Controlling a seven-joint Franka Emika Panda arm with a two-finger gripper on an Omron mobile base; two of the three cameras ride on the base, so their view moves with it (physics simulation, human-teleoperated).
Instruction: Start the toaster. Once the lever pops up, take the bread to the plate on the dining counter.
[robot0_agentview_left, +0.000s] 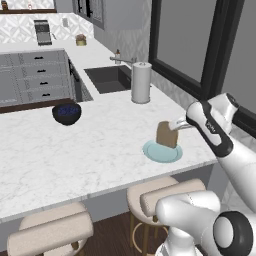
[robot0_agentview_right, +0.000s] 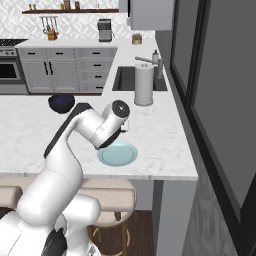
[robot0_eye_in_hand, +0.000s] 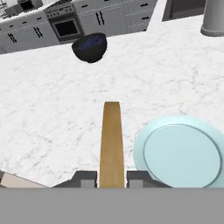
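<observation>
Hand (robot0_eye_in_hand: 112, 181) gripping bread (robot0_eye_in_hand: 111, 142), plate (robot0_eye_in_hand: 181, 153) bare beside it

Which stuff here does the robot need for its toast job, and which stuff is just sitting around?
Needed for the job:
bread, held between the jaws
plate
dining counter
toaster, far back on the worktop

Just sitting around:
dark blue bowl
paper towel roll
sink
stools

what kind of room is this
A home kitchen, rendered: a sink with faucet set in the marble worktop, grey drawer cabinets beside an oven, and a marble dining counter with beige stools tucked under it.
</observation>
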